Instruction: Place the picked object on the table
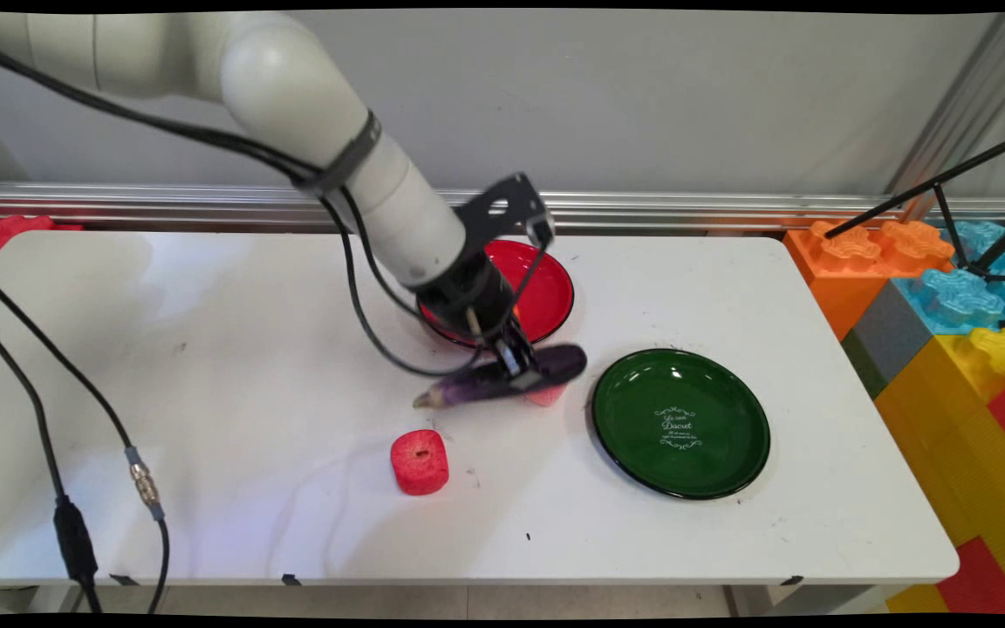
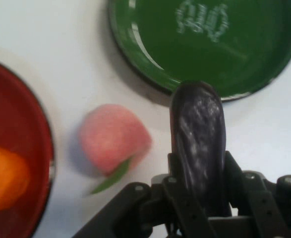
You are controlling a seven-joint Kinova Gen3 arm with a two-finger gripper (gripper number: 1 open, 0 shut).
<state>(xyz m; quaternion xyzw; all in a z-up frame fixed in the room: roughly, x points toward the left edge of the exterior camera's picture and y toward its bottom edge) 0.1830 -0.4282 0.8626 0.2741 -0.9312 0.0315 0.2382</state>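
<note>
**Gripper holding an eggplant above the table between two plates**

Main view, left to right. Black cables (image 1: 49, 419) hang over the left part of the white table (image 1: 206, 349). A red block-shaped piece with a small hole in its top (image 1: 420, 461) lies on the table toward the near edge, well apart from the other objects. Above and to its right, the black gripper (image 1: 520, 366) has its jaws clenched on a purple eggplant (image 1: 502, 379), gripping it past the middle, nearer the rounded end; the eggplant lies roughly level, its stem end pointing left and its rounded end pointing right. Directly below the rounded end, a pink peach (image 1: 546, 396) is partly hidden. Behind the gripper sits a red plate (image 1: 546, 296). To the right lies a green plate (image 1: 681, 423) with white lettering at its centre. Coloured building blocks (image 1: 956, 349) stand beyond the table's right edge.

Hand view. The red plate (image 2: 16, 163) holds an orange object (image 2: 4, 176). The peach (image 2: 113, 139), with a green leaf, rests on the table between the two plates. The eggplant (image 2: 199, 139) rises between the fingers (image 2: 237, 173), its tip over the rim of the green plate (image 2: 204, 44).
</note>
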